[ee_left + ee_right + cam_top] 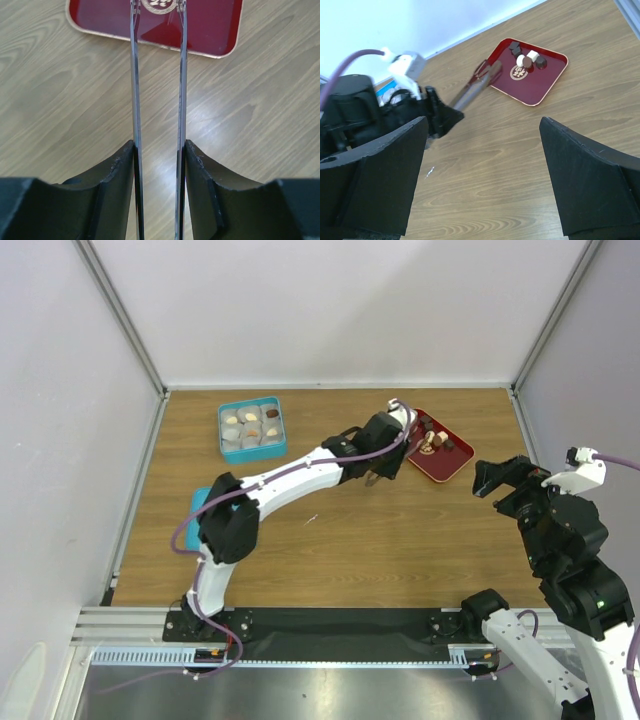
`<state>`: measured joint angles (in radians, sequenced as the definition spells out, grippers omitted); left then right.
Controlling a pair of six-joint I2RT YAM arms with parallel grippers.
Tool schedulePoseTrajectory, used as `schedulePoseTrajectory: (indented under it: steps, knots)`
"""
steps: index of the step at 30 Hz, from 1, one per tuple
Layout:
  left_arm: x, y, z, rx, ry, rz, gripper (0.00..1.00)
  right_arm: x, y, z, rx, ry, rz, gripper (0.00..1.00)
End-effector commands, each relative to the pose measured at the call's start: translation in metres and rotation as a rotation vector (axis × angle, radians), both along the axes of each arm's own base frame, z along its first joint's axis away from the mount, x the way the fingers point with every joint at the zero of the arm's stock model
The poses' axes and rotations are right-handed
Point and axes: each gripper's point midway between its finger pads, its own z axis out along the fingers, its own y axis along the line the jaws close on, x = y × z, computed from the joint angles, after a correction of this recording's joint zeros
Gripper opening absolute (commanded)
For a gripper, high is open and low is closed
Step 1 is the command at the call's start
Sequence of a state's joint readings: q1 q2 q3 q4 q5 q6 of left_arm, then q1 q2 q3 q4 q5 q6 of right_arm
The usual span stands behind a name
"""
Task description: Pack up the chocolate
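Observation:
Several pieces of chocolate, dark, tan and cream, lie at the far end of a red tray at the right back of the table. They also show in the right wrist view as chocolate on the tray. My left gripper is shut on long metal tongs. The tong tips reach over the tray's near part and straddle its printed emblem, with no sweet between them. My right gripper hangs open and empty over bare wood, right of the tray.
A blue box with white compartments, several holding sweets, stands at the back left. A teal lid lies partly under the left arm. Grey walls close in the table on three sides.

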<state>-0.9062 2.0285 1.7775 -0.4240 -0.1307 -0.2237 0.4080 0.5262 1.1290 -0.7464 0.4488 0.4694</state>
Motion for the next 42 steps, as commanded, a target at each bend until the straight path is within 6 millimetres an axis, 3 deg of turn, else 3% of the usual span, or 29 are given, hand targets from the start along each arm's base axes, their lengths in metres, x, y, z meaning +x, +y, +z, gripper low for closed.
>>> schedulePoseTrajectory:
  steps: [1, 2, 3, 12, 22, 30, 42]
  knots:
    - [0.021, -0.027, 0.036, -0.083, -0.112, -0.004, 0.47, -0.003, -0.008, 0.017, -0.006, -0.041, -0.03, 0.99]
    - [0.021, -0.033, 0.022, -0.064, -0.101, -0.011, 0.47, -0.003, -0.008, 0.017, -0.005, -0.042, -0.029, 0.99]
    - [0.023, -0.039, 0.025, -0.073, -0.109, -0.016, 0.47, -0.003, -0.008, 0.017, -0.005, -0.039, -0.029, 1.0]
    - [0.038, -0.063, -0.014, -0.031, -0.121, -0.023, 0.49, 0.001, -0.007, 0.012, -0.026, -0.026, -0.029, 0.99]
    - [0.03, -0.09, -0.033, -0.05, -0.135, -0.087, 0.49, 0.008, -0.005, 0.006, -0.047, -0.014, -0.034, 0.99]
    - [0.033, -0.092, -0.053, -0.018, -0.128, -0.075, 0.49, 0.01, -0.008, 0.004, -0.065, -0.01, -0.047, 1.0]
    - [0.041, -0.086, -0.051, -0.01, -0.158, -0.021, 0.49, 0.014, -0.008, 0.003, -0.077, -0.01, -0.052, 1.0]
